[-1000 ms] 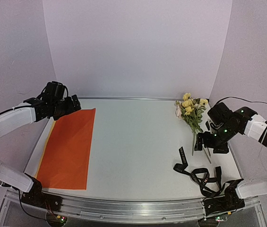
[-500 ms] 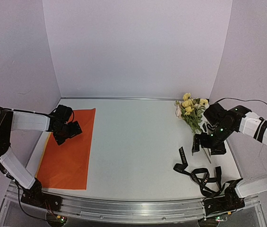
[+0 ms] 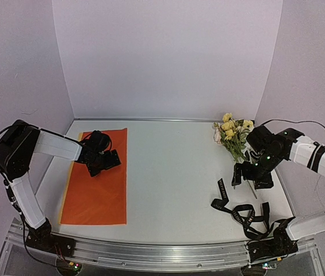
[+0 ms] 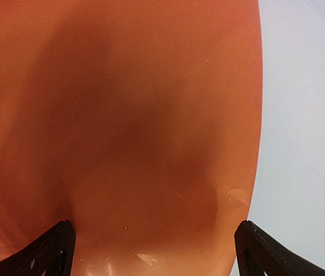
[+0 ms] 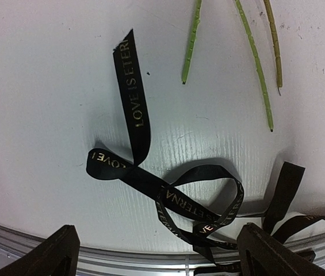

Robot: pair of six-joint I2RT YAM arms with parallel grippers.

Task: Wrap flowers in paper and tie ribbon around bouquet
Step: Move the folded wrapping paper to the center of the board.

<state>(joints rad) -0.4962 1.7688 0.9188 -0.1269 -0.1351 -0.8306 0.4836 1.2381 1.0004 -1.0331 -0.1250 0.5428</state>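
Note:
The orange paper [image 3: 96,190] lies flat on the left of the table, a thin yellow strip showing along its left edge. My left gripper [image 3: 105,163] is low over the paper's upper part, open; in the left wrist view the paper [image 4: 127,126] fills the space between the spread fingertips [image 4: 50,253]. The flowers [image 3: 231,133] lie at the far right, stems pointing toward me. Over the stem ends my right gripper [image 3: 252,178] hangs open. The right wrist view shows the green stems [image 5: 255,63] and the looped black ribbon [image 5: 176,192] on the table, nothing between the fingers. The ribbon [image 3: 240,211] lies tangled at the front right.
Purple walls close the table on the left, back and right. An aluminium rail [image 3: 162,253] runs along the near edge, with both arm bases on it. Bare white table [image 3: 174,167] lies between the paper and the flowers.
My left arm came down from above the back left corner onto the paper and moved right. The paper now lies further right. The right gripper edged slightly left over the stems.

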